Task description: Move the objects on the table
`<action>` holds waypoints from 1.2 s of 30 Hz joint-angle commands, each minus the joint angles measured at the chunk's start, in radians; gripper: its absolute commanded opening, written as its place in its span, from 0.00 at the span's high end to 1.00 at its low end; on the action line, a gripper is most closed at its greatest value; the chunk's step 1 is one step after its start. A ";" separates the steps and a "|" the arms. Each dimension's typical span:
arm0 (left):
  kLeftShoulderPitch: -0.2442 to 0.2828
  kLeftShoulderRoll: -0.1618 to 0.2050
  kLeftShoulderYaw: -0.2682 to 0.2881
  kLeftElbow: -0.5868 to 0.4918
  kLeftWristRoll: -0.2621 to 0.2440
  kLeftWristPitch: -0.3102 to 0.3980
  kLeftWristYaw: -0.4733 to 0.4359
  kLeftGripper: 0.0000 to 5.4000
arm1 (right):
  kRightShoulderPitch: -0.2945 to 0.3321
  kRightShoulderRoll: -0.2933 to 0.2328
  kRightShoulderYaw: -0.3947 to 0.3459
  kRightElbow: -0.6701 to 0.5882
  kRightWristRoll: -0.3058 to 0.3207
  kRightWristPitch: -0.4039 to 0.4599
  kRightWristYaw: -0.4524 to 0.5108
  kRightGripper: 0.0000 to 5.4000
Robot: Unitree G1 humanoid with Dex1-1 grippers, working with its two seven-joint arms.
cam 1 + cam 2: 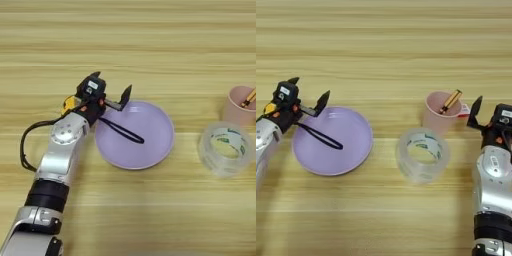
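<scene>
left hand released, half hiding tape measure; strap on plate; right hand cut off, unclear

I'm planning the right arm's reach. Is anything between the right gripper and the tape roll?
Partly: the pink cup stands just left of the right gripper, behind the tape roll. The diagonal line to the roll looks open.

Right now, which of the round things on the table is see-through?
The wide tape roll, between the lavender plate and the pink cup; both of those are opaque.
</scene>
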 commanded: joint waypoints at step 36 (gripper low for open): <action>-0.183 -0.138 -0.463 -0.058 0.083 0.305 -0.216 0.00 | 0.007 0.066 0.041 -0.091 -0.037 0.050 -0.063 0.00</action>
